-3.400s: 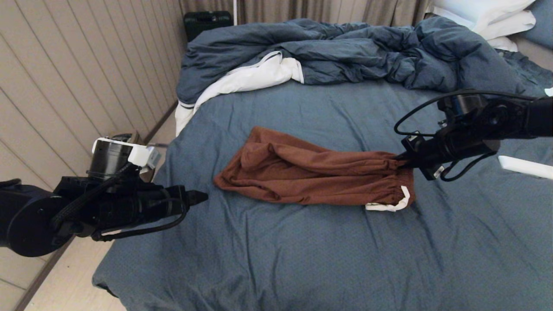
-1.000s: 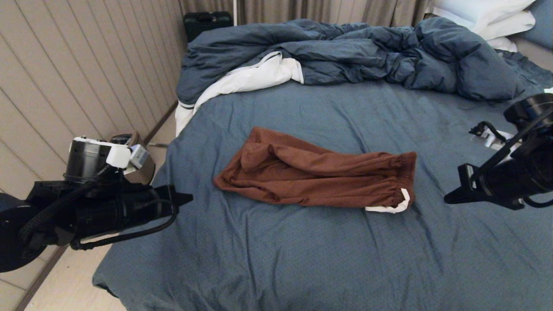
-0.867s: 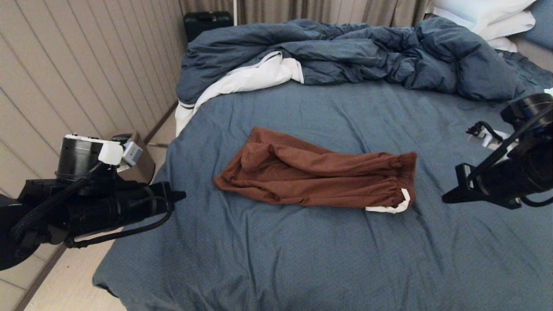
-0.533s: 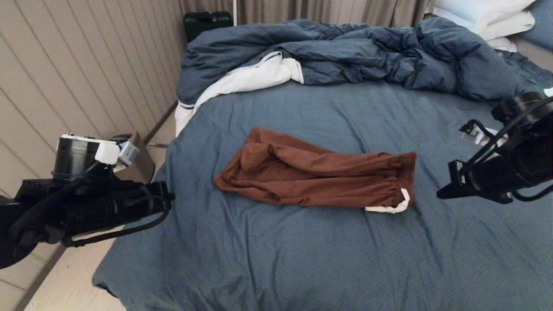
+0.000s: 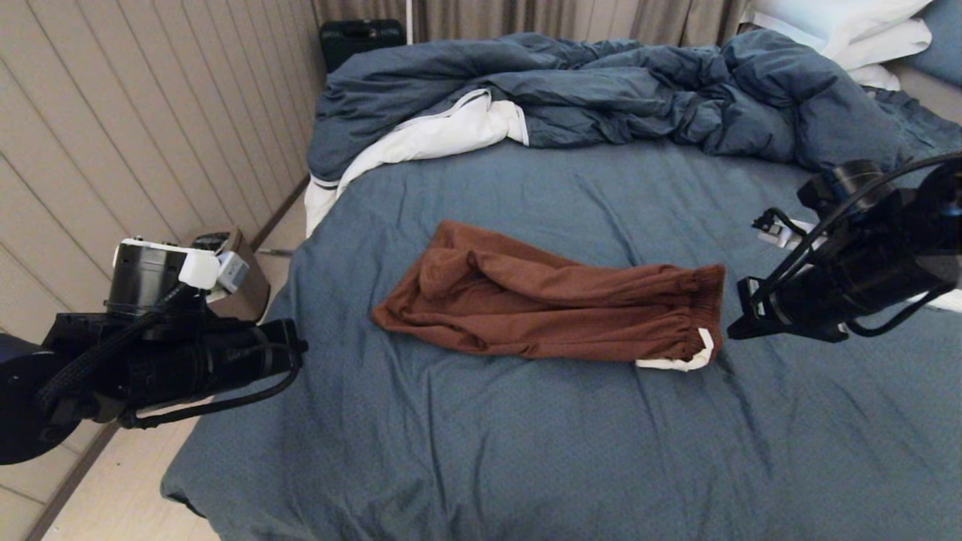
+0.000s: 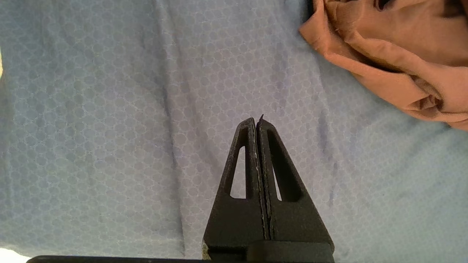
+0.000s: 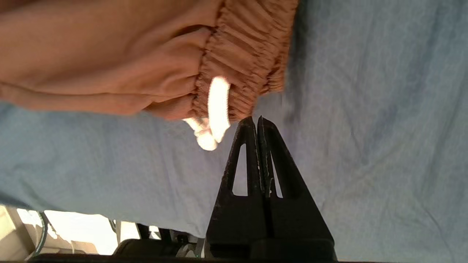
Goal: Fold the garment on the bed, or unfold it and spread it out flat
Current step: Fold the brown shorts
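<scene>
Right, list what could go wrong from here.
1. The right gripper is shut beside the shorts' waistband; closing in like that could shove the cloth rather than grip it.
2. The white drawstring loops out nearby and could get snagged.
3. The left gripper hangs shut, apart from the shorts.

No legible text, label, brand, number or sign appears in any view. The garment (image 5: pixel 549 308), the bed (image 5: pixel 526 451) and both arms show only plain, unmarked faces; no lettering can be read on them.
</scene>
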Robot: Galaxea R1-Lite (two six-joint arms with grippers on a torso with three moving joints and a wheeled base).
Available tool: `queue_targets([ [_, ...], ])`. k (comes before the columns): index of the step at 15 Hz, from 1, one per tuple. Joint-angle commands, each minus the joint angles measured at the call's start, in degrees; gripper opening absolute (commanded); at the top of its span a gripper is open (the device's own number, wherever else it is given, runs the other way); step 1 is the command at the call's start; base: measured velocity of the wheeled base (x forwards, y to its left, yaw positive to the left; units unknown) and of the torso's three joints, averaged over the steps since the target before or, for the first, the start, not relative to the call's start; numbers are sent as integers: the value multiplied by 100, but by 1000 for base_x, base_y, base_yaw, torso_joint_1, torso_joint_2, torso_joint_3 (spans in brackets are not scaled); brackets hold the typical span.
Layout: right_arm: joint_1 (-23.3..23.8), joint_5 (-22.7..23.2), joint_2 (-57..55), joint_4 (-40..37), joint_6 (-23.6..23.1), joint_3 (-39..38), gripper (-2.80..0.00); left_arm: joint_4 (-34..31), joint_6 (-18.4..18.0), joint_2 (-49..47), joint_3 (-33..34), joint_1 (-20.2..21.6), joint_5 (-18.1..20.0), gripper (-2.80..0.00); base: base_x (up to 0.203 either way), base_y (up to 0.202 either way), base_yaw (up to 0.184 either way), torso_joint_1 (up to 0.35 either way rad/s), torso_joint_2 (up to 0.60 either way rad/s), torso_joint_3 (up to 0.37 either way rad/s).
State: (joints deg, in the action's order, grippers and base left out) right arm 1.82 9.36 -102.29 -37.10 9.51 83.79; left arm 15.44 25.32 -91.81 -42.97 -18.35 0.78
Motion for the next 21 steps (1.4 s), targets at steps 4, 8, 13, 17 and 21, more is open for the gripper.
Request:
queue_targets([
  [4,-96,-83,-247,0,43,323,0,11,17,-101,-1,-2,1,-280,0,0,0,0,0,0],
  [8,-111,-81,-434,1,77,404,0,11,20,-117,-1,-2,1,-280,0,0,0,0,0,0],
  [13,-163,-83,-906,199,205,410,0,11,25,-162,-1,-2,10,-280,0,0,0,0,0,0],
  [17,-324,-92,-1320,411,385,582,0,11,26,-224,-9,-2,10,-280,0,0,0,0,0,0],
  [21,-589,-92,-1597,414,516,844,0,11,34,-268,-1,-2,19,-280,0,0,0,0,0,0],
])
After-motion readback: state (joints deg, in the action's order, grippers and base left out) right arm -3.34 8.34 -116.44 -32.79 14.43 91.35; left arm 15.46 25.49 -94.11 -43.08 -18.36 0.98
